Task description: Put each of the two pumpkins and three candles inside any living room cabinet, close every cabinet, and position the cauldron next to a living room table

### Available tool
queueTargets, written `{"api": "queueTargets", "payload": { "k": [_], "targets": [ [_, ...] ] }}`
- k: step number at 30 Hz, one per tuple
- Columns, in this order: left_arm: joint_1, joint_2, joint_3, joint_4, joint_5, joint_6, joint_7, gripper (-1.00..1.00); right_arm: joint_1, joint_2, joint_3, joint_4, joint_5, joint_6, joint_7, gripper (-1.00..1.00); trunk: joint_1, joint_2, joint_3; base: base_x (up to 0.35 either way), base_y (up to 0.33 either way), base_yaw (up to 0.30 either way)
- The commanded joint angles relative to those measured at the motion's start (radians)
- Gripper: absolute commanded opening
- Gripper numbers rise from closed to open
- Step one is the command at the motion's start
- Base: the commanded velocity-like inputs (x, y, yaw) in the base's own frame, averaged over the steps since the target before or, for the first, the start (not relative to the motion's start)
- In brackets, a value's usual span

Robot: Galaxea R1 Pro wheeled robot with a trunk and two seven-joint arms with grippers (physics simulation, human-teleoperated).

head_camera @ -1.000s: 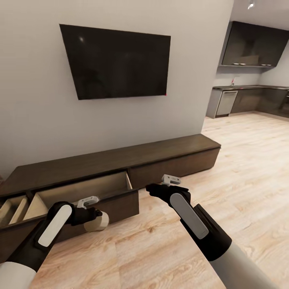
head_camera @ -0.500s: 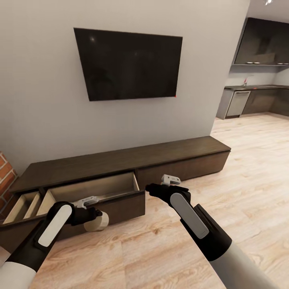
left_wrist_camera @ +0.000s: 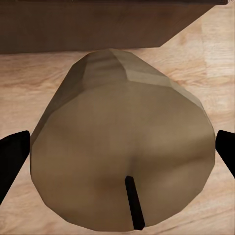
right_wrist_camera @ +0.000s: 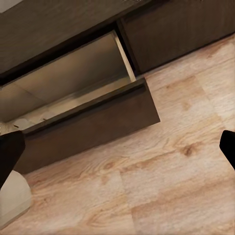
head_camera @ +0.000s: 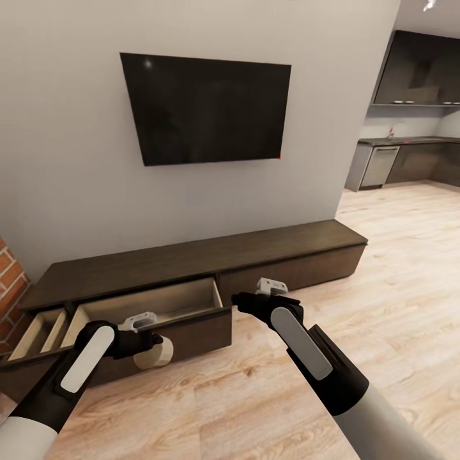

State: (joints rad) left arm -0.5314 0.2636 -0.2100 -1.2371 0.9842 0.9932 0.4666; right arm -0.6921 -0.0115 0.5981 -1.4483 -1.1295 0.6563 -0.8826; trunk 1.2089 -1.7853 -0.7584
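The left gripper (head_camera: 153, 343) holds a candle (head_camera: 155, 353) before the cabinet's (head_camera: 191, 262) open drawer (head_camera: 153, 306). The right gripper (head_camera: 246, 299) hovers spread wide, empty. No legible writing.

The cabinet (head_camera: 191, 262) looks like dark-brown wood with a matt, faintly grained finish, and its open drawer (head_camera: 153, 305) is lined in smooth pale beige board. The floor (head_camera: 383, 268) is light wood planking with clear grain and knots and a soft sheen. The candle (left_wrist_camera: 122, 156) has a dull, waxy tan surface in flat facets, with a black wick. The television (head_camera: 204, 108) is glossy black, the wall (head_camera: 64, 160) smooth matt grey
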Motion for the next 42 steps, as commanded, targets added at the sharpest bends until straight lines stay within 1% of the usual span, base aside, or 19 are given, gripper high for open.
{"api": "queueTargets", "payload": {
  "k": [1, 27, 30, 34, 35, 37, 39, 42],
  "targets": [
    [-0.001, 0.001, -0.002, -0.001, 0.01, 0.001, 0.011, -1.0, -0.001, -0.001, 0.002, -0.001, -0.007, 0.002, -0.009, 1.0, -0.004, 0.007, 0.002, 0.0, 0.0, 0.098],
    [-0.001, 0.001, -0.003, -0.001, 0.008, 0.001, 0.012, -1.0, -0.001, -0.002, -0.001, -0.003, -0.011, 0.001, -0.006, 1.0, -0.104, 0.189, 0.082, 0.0, 0.0, 0.148],
    [-0.001, 0.001, -0.003, -0.001, 0.008, 0.001, 0.012, -1.0, -0.001, -0.002, 0.0, -0.003, -0.012, 0.002, 0.02, 1.0, -0.115, 0.21, 0.09, 0.0, 0.0, 0.088],
    [-0.001, 0.001, -0.003, -0.001, 0.008, 0.001, 0.012, -1.0, -0.001, -0.002, 0.0, -0.004, -0.01, 0.002, 0.094, 1.0, -0.131, 0.238, 0.102, 0.0, 0.0, 0.024],
    [-0.001, 0.001, -0.003, -0.001, 0.008, 0.001, 0.012, -1.0, -0.001, -0.002, 0.0, -0.004, -0.009, 0.002, 0.104, 1.0, -0.134, 0.245, 0.106, 0.0, 0.0, 0.009],
    [-0.001, 0.001, -0.003, -0.001, 0.008, 0.001, 0.012, -1.0, -0.001, -0.002, 0.0, -0.004, -0.009, 0.002, 0.148, 1.0, -0.142, 0.259, 0.112, 0.0, 0.0, 0.004],
    [-0.001, 0.001, -0.003, -0.001, 0.008, 0.001, 0.012, -1.0, -0.001, -0.002, 0.0, -0.004, -0.009, 0.002, 0.168, 1.0, -0.15, 0.273, 0.118, 0.0, 0.0, -0.08],
    [-0.001, 0.002, -0.003, -0.002, 0.008, 0.001, 0.012, -1.0, -0.001, -0.001, 0.0, -0.003, -0.008, 0.002, 0.178, 1.0, -0.161, 0.294, 0.127, 0.0, 0.0, -0.192]
  ]
}}
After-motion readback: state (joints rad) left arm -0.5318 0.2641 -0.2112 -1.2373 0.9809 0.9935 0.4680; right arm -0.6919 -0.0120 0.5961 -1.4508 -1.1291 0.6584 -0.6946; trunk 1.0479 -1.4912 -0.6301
